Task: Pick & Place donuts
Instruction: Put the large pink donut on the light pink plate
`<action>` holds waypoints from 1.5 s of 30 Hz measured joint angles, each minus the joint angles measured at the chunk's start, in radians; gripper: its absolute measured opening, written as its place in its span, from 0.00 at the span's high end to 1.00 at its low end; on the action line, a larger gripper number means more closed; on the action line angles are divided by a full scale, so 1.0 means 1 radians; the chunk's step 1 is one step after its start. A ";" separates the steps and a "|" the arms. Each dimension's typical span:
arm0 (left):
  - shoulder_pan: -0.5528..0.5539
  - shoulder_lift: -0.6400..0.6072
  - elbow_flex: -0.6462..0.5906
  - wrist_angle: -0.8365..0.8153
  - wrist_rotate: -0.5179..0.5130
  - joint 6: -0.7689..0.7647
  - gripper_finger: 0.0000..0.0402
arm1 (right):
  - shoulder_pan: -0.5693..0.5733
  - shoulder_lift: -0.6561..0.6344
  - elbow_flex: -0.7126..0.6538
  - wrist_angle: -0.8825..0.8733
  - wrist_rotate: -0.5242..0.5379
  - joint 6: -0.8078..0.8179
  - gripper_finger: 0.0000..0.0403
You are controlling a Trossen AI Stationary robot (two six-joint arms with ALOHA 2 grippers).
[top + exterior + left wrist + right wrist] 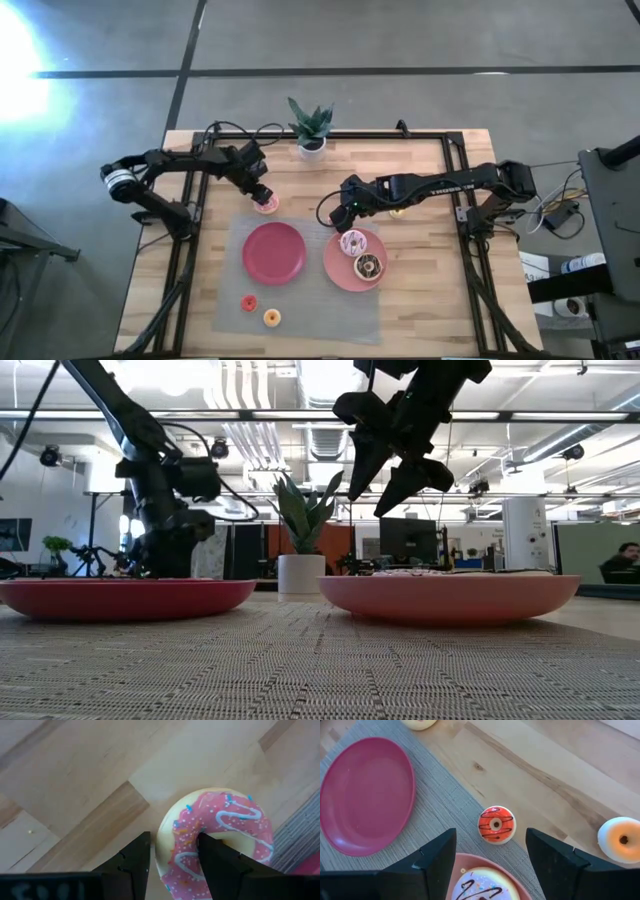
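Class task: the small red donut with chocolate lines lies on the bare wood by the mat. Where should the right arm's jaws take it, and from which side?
Probably from above, jaws across its outer rim: the red donut lies flat, hole up, with free space all round. The right gripper hangs open over it.

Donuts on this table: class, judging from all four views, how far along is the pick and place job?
Done: two donuts lie on the pink plate. In hand: the left end effector straddles one side of the pink sprinkled donut on the wood, one finger through its hole. The right end effector hangs open above a small red donut. Left: that one, the pale orange donut, and two small donuts on the mat. The red plate holds nothing.
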 joint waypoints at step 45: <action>-0.674 0.360 0.583 0.289 -0.059 -0.069 1.00 | -0.006 -0.343 0.000 -0.322 0.275 0.155 0.43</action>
